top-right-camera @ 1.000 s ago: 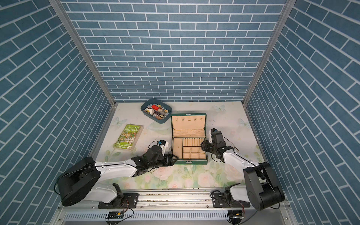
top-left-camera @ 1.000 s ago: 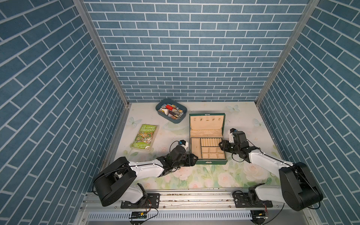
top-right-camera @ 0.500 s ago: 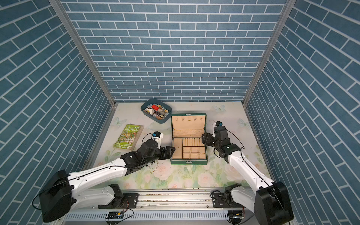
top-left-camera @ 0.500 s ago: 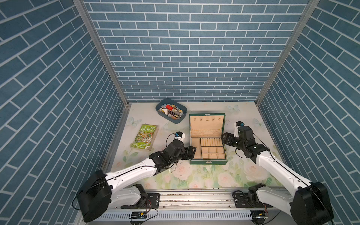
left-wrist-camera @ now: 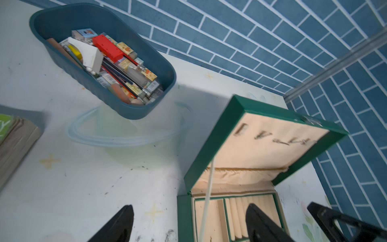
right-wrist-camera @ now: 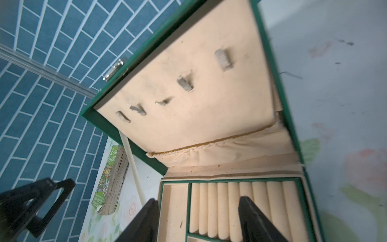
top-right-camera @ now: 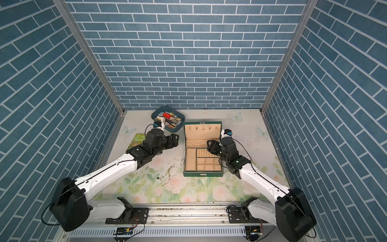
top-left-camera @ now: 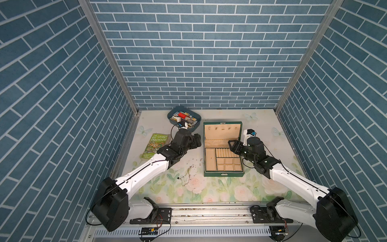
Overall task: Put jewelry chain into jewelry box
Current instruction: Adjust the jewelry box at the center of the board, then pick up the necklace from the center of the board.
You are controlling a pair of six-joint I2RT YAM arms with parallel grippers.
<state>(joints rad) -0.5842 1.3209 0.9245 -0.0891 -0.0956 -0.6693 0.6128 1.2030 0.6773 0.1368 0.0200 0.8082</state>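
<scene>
The jewelry chain (top-left-camera: 187,176) (top-right-camera: 167,175) lies loose on the floral mat, left of the jewelry box's front corner, with nothing touching it. The dark green jewelry box (top-left-camera: 224,174) (top-right-camera: 202,174) (left-wrist-camera: 213,136) (right-wrist-camera: 293,117) stands with its lid up, beige compartments and ring rolls showing. My left gripper (top-left-camera: 198,140) (top-right-camera: 174,139) (left-wrist-camera: 189,208) hovers open and holds nothing, left of the box's hinge end and well behind the chain. My right gripper (top-left-camera: 232,145) (top-right-camera: 210,145) (right-wrist-camera: 198,200) hangs open with nothing in it over the ring rolls.
A blue-grey oval bin (top-left-camera: 170,117) (left-wrist-camera: 146,113) of small items sits at the back, behind my left gripper. A green paperback (top-left-camera: 156,145) (right-wrist-camera: 113,184) lies left of the left arm. A thin white stay strap (left-wrist-camera: 209,188) runs from lid to box.
My left arm rose and swung back from the box's front left corner, uncovering the chain on the mat. My right gripper moved from the box's right side to above the ring rolls.
</scene>
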